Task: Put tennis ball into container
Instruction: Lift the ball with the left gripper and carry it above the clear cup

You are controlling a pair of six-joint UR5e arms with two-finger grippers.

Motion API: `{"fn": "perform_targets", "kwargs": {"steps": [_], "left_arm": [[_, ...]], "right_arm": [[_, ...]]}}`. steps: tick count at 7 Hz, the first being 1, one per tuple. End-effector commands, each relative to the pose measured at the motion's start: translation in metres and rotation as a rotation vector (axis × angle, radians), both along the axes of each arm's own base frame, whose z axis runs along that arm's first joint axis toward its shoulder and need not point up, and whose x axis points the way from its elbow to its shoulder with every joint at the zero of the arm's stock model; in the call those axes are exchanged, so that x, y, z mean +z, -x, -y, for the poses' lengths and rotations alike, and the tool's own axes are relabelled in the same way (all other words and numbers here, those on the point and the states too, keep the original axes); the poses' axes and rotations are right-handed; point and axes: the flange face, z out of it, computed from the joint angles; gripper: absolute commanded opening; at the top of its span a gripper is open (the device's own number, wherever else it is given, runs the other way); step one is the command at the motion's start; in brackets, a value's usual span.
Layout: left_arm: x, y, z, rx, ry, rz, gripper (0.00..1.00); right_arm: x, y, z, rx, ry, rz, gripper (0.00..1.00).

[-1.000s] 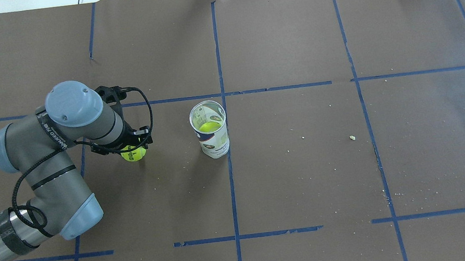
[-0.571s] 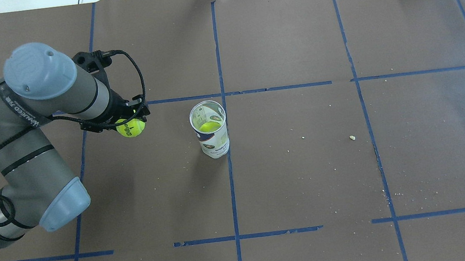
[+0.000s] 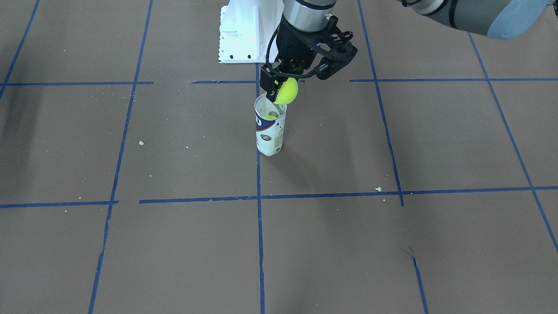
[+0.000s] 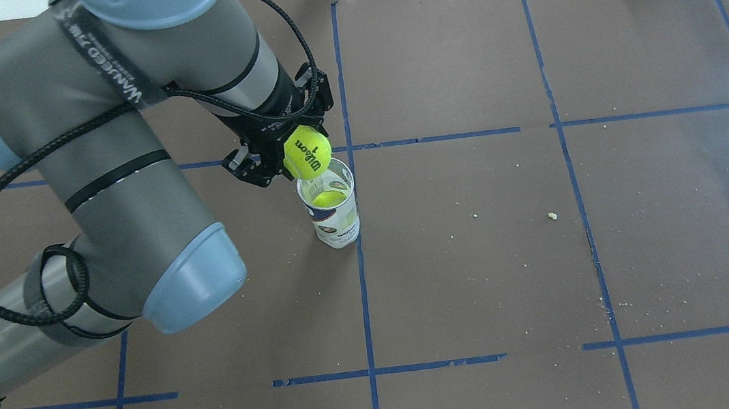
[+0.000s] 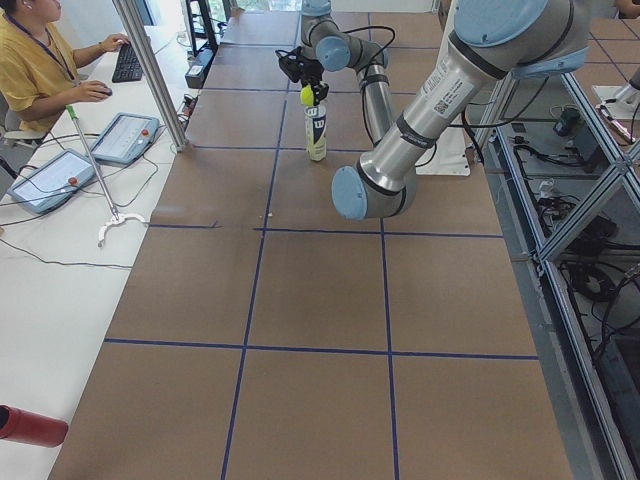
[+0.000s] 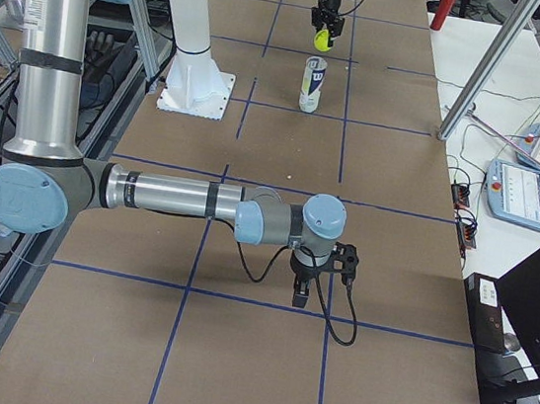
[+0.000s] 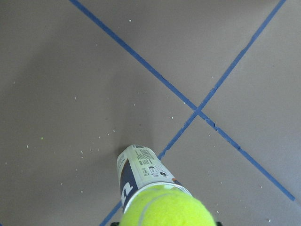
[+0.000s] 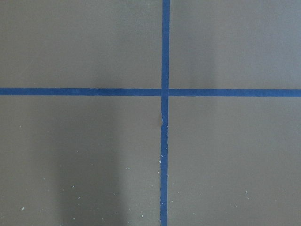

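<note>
My left gripper [image 4: 304, 155] is shut on the tennis ball [image 4: 308, 152], a yellow-green ball with dark lettering. It hangs just above the open mouth of the container [image 4: 338, 224], a little toward my left side. The container is an upright white tube with a navy band, and a second yellow ball [image 4: 328, 198] lies inside it. The front view shows the tennis ball [image 3: 287, 90] over the container's [image 3: 270, 133] rim. In the left wrist view the tennis ball [image 7: 167, 209] covers the container's [image 7: 138, 172] top. My right gripper [image 6: 312, 282] hangs low over the table far from the tube; I cannot tell its state.
The white pedestal base [image 3: 242, 30] stands behind the tube on the robot's side. Blue tape lines cross the brown table cover [image 4: 547, 245], with small crumbs scattered on it. An operator [image 5: 35, 60] sits at a side desk with tablets [image 5: 125, 135].
My left arm has risen and swung right with the tennis ball, from low over the table left of the tube to just above its mouth.
</note>
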Motion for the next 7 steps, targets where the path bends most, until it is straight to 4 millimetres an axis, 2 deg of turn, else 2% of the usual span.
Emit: {"fn": "perform_targets", "kwargs": {"steps": [1, 2, 6, 7], "left_arm": [[0.0063, -0.0412, 0.0081, -0.009, 0.048, 0.068, 0.0], [0.0147, -0.0469, 0.0121, -0.013, 0.053, 0.088, 0.0], [0.0108, -0.0452, 0.0071, -0.009, 0.047, 0.08, 0.02], [0.0112, -0.0445, 0.0064, -0.008, 0.049, 0.08, 0.14]], "right_arm": [[-0.0002, 0.0, 0.0001, 0.0, -0.002, 0.0, 1.0], [0.0, 0.0, 0.0, 0.0, 0.0, 0.0, 1.0], [0.0, 0.0, 0.0, 0.0, 0.0, 0.0, 1.0], [0.0, 0.0, 0.0, 0.0, 0.0, 0.0, 1.0]]}}
